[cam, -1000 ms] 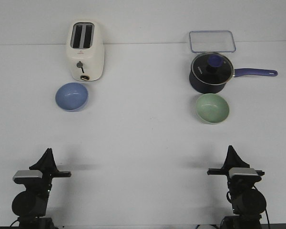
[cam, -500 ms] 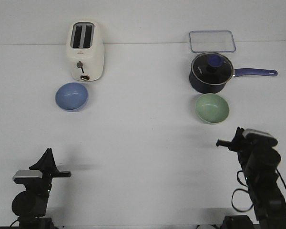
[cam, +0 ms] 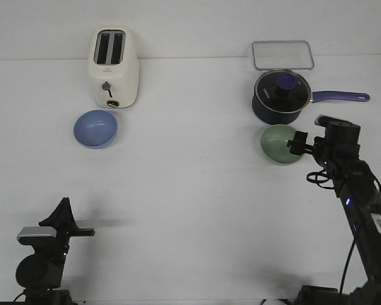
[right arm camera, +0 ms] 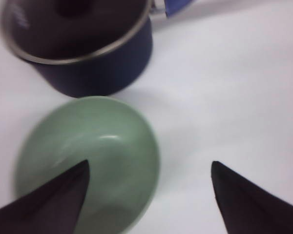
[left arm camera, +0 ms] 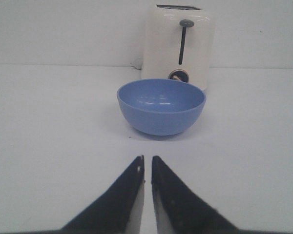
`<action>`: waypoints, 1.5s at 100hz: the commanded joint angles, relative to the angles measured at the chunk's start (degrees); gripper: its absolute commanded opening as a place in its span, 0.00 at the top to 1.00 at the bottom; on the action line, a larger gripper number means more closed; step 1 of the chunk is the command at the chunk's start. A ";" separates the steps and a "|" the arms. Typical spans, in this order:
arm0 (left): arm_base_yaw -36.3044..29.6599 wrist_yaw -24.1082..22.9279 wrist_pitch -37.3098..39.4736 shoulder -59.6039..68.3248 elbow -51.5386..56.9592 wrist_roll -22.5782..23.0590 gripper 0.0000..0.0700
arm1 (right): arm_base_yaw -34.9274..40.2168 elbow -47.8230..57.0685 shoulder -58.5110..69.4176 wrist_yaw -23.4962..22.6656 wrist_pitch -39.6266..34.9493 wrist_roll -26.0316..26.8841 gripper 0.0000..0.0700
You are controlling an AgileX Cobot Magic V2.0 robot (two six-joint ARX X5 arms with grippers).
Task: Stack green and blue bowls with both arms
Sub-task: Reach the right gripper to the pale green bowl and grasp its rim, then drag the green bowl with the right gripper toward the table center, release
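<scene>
Right gripper (right arm camera: 149,178), jaws spread wide, hovers over the green bowl (cam: 281,143) beside the saucepan (cam: 280,96), apparently to straddle its rim, while the left gripper (left arm camera: 146,168), nearly closed, faces the blue bowl (left arm camera: 161,106).

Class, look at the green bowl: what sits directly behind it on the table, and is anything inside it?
Behind the green bowl stands the dark saucepan, lid on, its contents hidden. The bowl's visible interior is empty; the right gripper covers part of it.
</scene>
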 commanded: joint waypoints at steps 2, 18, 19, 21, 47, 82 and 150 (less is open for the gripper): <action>-0.07 0.09 0.63 -0.07 -1.14 0.11 0.98 | -0.57 2.67 5.01 -0.79 0.09 -1.55 0.22; -0.07 0.09 0.63 -0.07 -1.14 0.09 0.98 | -1.20 5.25 12.13 -2.86 -0.13 -1.77 0.23; -0.07 0.09 0.63 -0.07 -1.14 0.11 0.98 | -1.20 5.33 12.41 -2.86 -0.13 -1.81 0.23; -0.07 0.09 0.63 -0.07 -1.14 0.11 0.98 | -1.20 5.49 12.92 -2.89 -0.13 -1.97 0.24; -0.07 0.09 0.63 -0.07 -1.14 0.11 0.98 | -1.20 5.88 16.09 -3.89 0.07 -3.23 0.90; -0.07 0.09 0.63 -0.07 -1.14 0.09 0.98 | -1.25 9.38 9.33 -10.25 -3.13 -3.74 1.00; -0.07 0.09 0.68 -0.07 -1.14 0.09 0.98 | 26.25 -4.74 -14.21 -13.64 -13.29 1.88 1.00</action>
